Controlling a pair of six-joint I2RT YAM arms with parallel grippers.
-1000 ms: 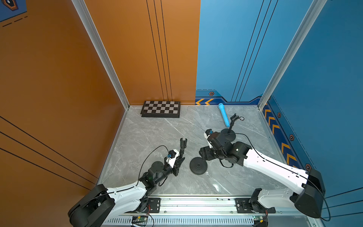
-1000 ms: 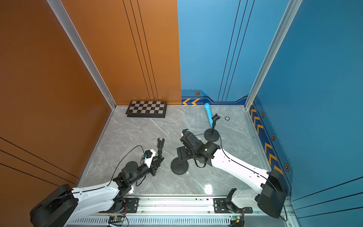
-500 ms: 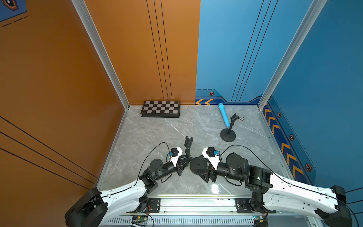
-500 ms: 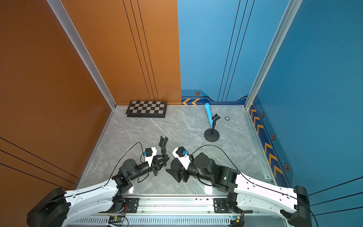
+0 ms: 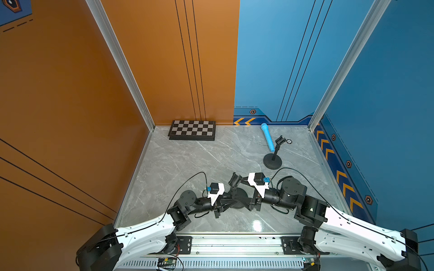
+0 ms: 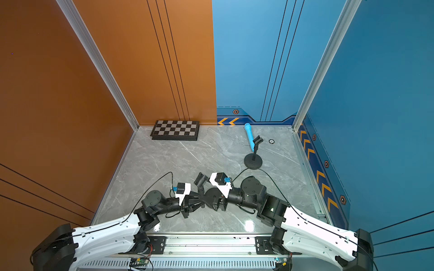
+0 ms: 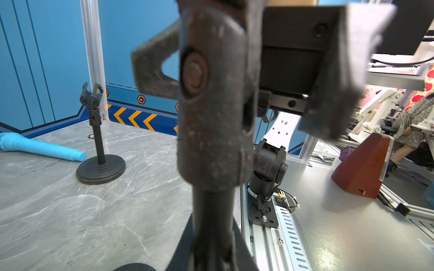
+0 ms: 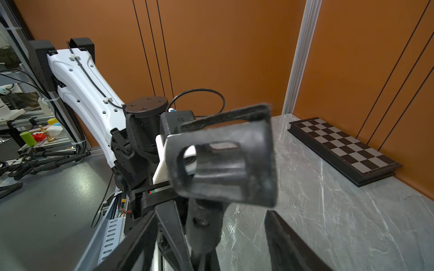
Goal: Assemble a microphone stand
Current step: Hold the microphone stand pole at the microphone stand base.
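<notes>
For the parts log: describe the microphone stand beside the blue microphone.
The stand is matte black, assembled: round stepped base flat on the marble table, thin upright pole, empty U-shaped clip on top. It stands free at the table's far right; the blue microphone's tail lies close by its base.

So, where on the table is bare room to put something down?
Free: the wide marble bordered by the chessboard, the assembled stand and the left pincer. Crowded: near centre, where the right pincer meets it at the loose pole, and around the microphone.
</notes>
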